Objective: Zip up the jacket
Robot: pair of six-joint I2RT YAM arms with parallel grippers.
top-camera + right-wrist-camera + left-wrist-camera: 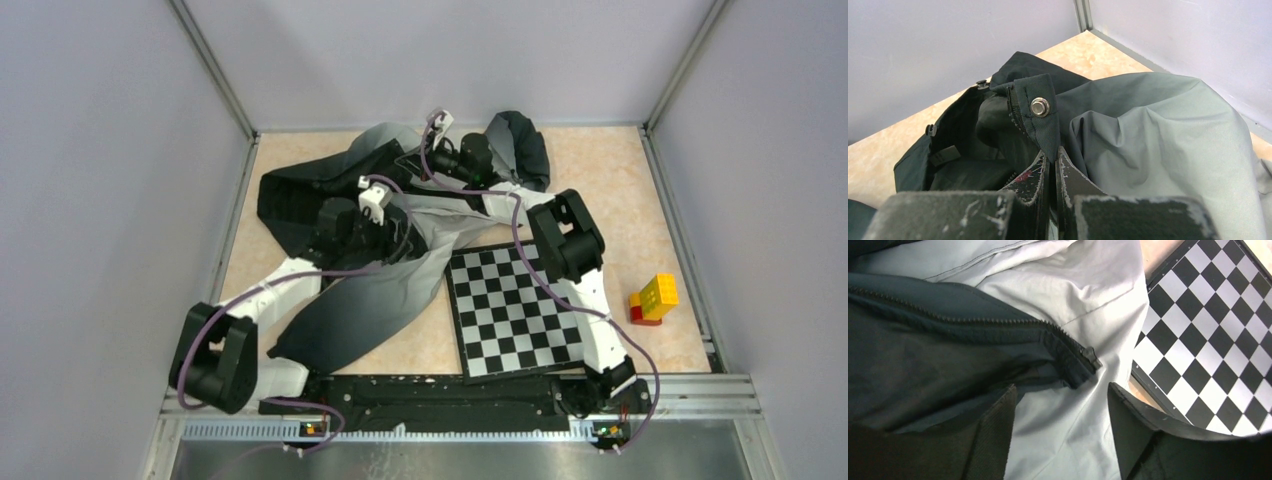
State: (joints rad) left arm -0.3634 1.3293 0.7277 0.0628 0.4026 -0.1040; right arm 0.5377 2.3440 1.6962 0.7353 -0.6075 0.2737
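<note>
Where the table (620, 180) is seen from above, the jacket (370, 300) is spread crumpled from the centre toward 11 o'clock, its edge reaching the chessboard (515, 310) that lies at its 4 o'clock. A yellow-and-red toy block (652, 298) is set at 3 o'clock, apart from the board. The left gripper (392, 232) and right gripper (445, 158) are both held over the cloth. In the left wrist view, the left gripper (1060, 425) is shown with fingers (993, 440) spread wide above pale fabric, nothing pinched. The zipper end (1092, 357) lies at 12 o'clock of them, and the zipper teeth (973, 322) run off toward 10 o'clock. In the right wrist view, the right gripper (1052, 170) is pressed together on a dark flap (1040, 127) of the jacket, on which a metal snap (1040, 106) is fixed.
</note>
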